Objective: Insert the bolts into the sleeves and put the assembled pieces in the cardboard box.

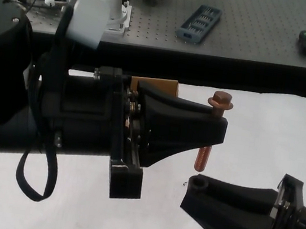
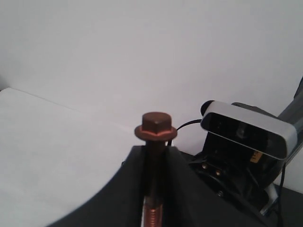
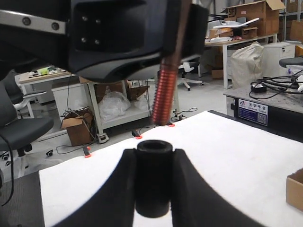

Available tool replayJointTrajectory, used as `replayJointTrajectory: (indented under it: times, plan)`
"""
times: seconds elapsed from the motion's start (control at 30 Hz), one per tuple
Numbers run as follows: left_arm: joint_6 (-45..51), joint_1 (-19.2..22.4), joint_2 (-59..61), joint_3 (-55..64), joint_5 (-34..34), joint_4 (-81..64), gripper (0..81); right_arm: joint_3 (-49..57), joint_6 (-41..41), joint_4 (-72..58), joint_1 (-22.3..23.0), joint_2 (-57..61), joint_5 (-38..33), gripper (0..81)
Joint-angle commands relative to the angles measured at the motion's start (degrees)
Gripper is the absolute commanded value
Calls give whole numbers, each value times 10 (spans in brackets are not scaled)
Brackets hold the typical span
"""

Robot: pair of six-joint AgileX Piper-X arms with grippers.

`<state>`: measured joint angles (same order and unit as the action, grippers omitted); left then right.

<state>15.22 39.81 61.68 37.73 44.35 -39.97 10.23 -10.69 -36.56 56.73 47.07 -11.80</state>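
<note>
Bolt (image 1: 202, 155) first: copper-coloured, head up and threaded end down, it is clamped close to upright in the closed jaws of the left gripper (image 1: 215, 129), held clear above the white worktop (image 1: 269, 136) near its middle. In the left wrist view the flanged hexagonal head is seen standing proud of the two black fingers (image 2: 128, 189), with the shank pinched between them. A cardboard box (image 1: 156, 84) is glimpsed behind that gripper, toward the worktop's far edge. Further right and just below the bolt's tip, the black sleeve (image 3: 154, 179) is held upright, its open bore facing up, gripped in the jaws of the right gripper (image 1: 201, 194). A small gap is seen between thread tip and sleeve mouth: the two are not touching, and the tip is placed nearly over the bore.
</note>
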Motion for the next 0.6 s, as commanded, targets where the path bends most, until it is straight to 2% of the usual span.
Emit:
replayJointTrajectory:
  times: [0.0, 0.33, 0.57]
  plan:
    - [8, 2, -1, 4, 28, -22, 6, 8, 5, -16, -3, 1, 10, 37]
    - [15, 2, -1, 4, 52, -22, 6, 31, 5, -14, -3, 7, 27, 37]
    - [15, 2, -1, 4, 52, -22, 6, 35, -1, -17, -3, 12, 1, 37]
